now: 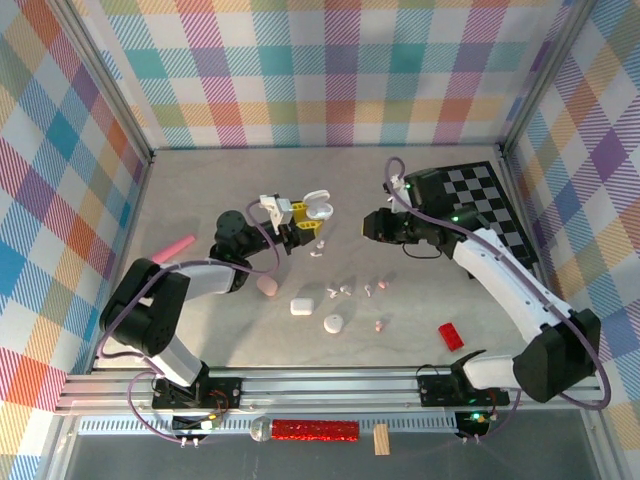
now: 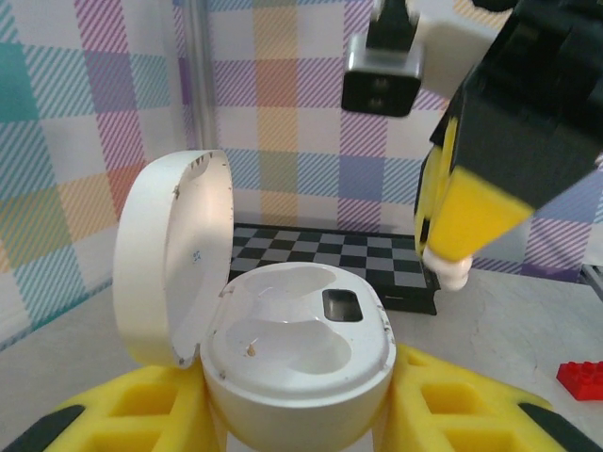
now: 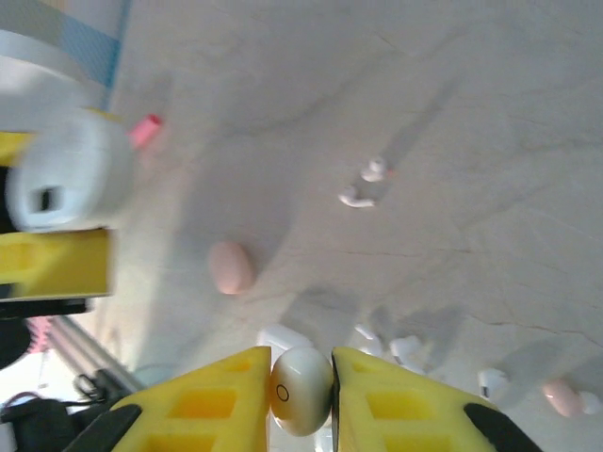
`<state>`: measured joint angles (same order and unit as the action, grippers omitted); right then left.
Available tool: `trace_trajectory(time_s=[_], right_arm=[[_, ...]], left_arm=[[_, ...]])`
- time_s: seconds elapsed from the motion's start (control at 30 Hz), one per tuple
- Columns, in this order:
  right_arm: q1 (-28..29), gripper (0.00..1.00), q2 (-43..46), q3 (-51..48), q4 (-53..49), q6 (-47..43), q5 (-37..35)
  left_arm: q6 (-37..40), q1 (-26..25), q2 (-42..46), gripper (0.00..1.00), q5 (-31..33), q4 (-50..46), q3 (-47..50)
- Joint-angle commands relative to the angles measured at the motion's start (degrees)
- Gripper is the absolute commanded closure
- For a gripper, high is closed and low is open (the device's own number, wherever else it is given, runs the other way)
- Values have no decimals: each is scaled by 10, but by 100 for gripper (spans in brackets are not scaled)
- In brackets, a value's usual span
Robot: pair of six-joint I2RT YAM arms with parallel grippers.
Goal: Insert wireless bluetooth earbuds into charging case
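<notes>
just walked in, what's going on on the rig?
The left fingers hold a white charging case with its lid flipped open; both wells look empty. The right fingers pinch a white earbud near the case, apart from it and not yet inserted. Loose earbuds and other cases lie on the table.

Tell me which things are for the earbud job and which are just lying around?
For the job: open white case in the left gripper, white earbud in the right gripper, loose earbuds.
Just lying about: red block, pink stick, checkered board.
</notes>
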<state>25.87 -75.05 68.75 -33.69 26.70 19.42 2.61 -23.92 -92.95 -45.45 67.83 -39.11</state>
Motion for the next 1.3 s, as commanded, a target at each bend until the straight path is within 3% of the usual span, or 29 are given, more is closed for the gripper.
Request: trace_trajectory(time_s=[0.0, 0.33, 1.27], right_arm=[[-10, 79, 15, -3, 37, 12, 98], [-13, 79, -5, 25, 76, 11, 167], [-13, 79, -54, 53, 100, 0, 145]], left_arm=[[2, -18, -14, 63, -20, 36, -28], [-3, -48, -41, 64, -38, 35, -47], [-29, -58, -38, 63, -70, 57, -41]])
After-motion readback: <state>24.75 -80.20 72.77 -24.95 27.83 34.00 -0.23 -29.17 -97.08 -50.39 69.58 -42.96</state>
